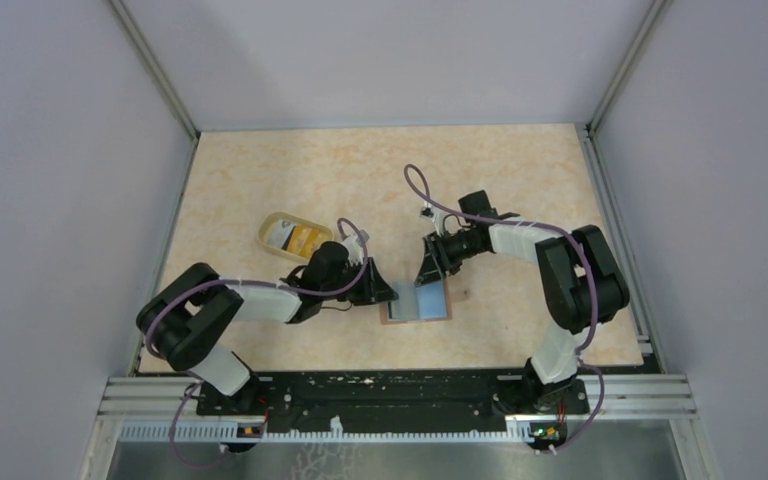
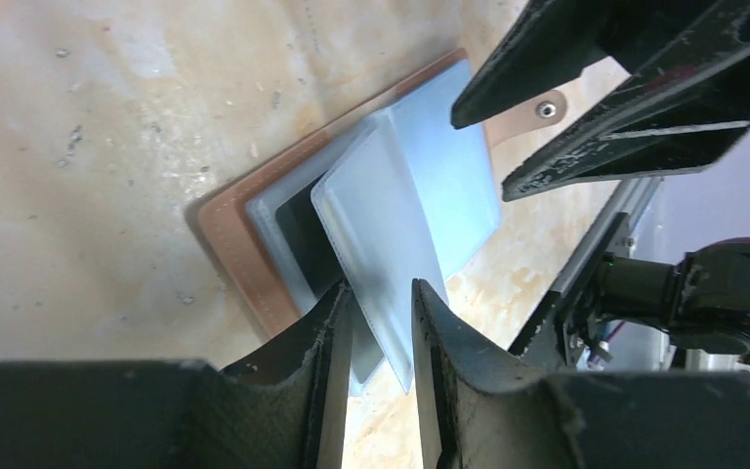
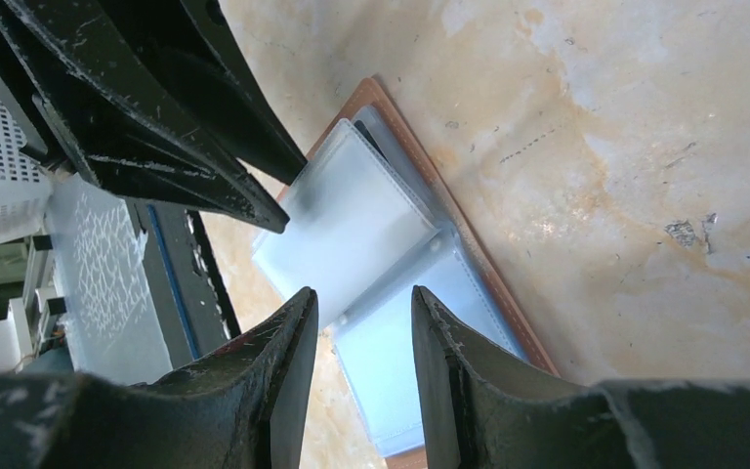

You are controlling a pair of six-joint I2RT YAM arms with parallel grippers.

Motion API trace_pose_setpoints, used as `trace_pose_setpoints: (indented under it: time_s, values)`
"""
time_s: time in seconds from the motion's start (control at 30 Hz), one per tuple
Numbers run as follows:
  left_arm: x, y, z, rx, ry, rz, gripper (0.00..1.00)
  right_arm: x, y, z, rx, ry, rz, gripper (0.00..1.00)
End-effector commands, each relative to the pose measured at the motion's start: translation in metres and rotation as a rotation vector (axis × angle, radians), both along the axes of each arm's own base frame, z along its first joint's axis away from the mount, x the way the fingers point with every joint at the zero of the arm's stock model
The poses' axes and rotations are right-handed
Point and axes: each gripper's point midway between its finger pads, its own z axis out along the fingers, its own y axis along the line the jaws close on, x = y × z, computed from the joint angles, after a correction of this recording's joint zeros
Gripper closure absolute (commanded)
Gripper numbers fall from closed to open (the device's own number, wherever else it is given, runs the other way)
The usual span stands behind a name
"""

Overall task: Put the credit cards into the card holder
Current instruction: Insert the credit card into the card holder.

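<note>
The card holder (image 1: 430,301) lies open on the table, reddish-brown rim (image 2: 239,244) and light blue lining (image 3: 449,327) facing up. One clear inner sleeve (image 2: 391,215) stands raised, its lower corner between the fingers of my left gripper (image 2: 381,286) (image 1: 385,293); the jaws stand a little apart. My right gripper (image 3: 363,290) (image 1: 430,272) hovers open and empty over the holder's far edge. The credit cards (image 1: 298,239), white and orange-yellow, lie in the translucent yellowish cup (image 1: 270,225) to the left of the holder.
Each arm's fingers show in the other wrist view: right fingers (image 2: 586,59), left fingers (image 3: 156,117), close together over the holder. The table's near rail (image 1: 400,400) lies in front of the holder. Grey walls enclose the table.
</note>
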Motion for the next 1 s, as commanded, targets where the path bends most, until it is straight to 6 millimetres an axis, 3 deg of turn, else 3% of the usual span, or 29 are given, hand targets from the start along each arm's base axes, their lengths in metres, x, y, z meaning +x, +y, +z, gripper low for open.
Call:
trace_pose_setpoints:
  time_s: [0.0,0.27,0.43,0.77,0.97]
  values:
    - [0.008,0.013,-0.003,0.106,-0.022,0.030,0.66,0.007,0.011,0.023,0.046,-0.097,0.051,0.59]
    - [0.007,0.017,0.021,0.064,-0.090,0.038,0.60,0.007,0.011,0.030,0.037,-0.152,0.070,0.59]
    - [0.000,0.008,0.035,-0.020,-0.071,0.008,0.60,0.006,0.011,0.029,0.037,-0.147,0.071,0.59]
    - [-0.001,0.002,0.012,0.032,0.043,0.011,0.57,0.009,0.007,0.015,-0.012,-0.116,0.057,0.59]
    - [-0.003,-0.002,0.008,0.040,0.053,-0.005,0.56,0.008,0.007,0.010,-0.023,-0.096,0.058,0.59]
